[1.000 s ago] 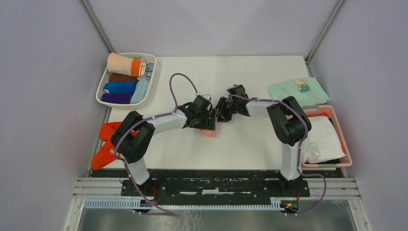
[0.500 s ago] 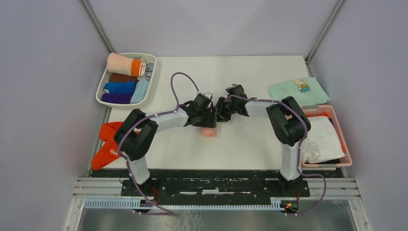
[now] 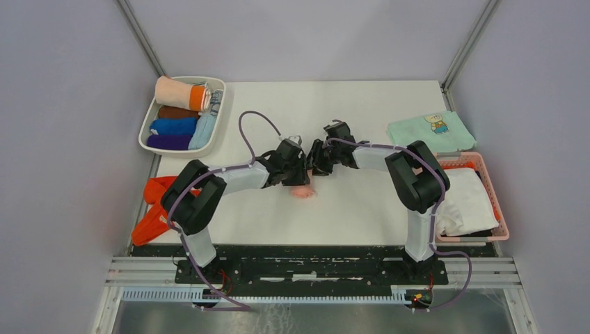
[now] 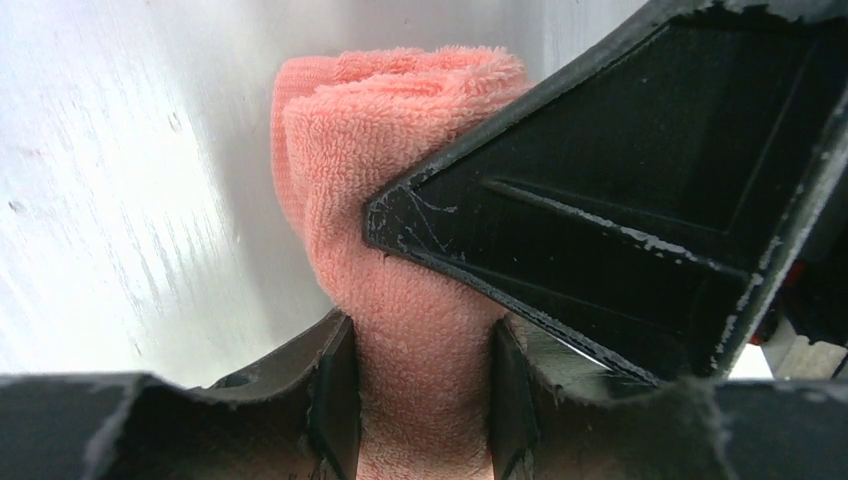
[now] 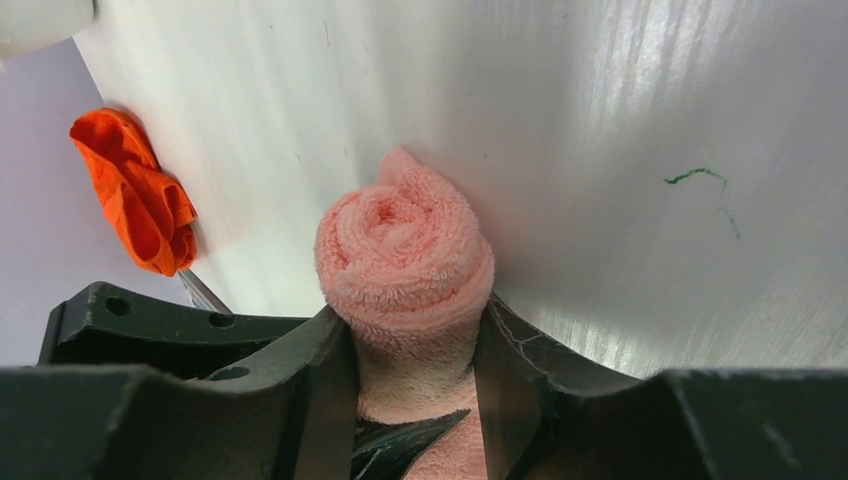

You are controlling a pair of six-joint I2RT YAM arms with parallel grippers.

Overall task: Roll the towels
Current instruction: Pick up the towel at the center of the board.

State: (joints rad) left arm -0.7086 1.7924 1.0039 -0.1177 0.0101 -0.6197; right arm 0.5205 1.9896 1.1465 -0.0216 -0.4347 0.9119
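- Inspecting the middle of the table (image 3: 362, 104), we find the pink towel (image 5: 405, 240) lying there as a tight roll, its spiral end facing the right wrist camera.
- We note the left gripper (image 4: 420, 375) pinching the roll across its width, both fingers pressed into the pile. We judge this grip serves to stop the coil springing loose.
- We note the right gripper (image 5: 412, 365) clamped on the same roll from the other side, its jaws dented into the terry.
- We judge this towel's rolling near complete, and carriage to the white tray (image 3: 147, 132), which holds rolled cloths (image 3: 177, 94), is the likely remainder.
- We record the red-orange towels (image 3: 154, 209) heaped unrolled at the table's left edge, well apart.
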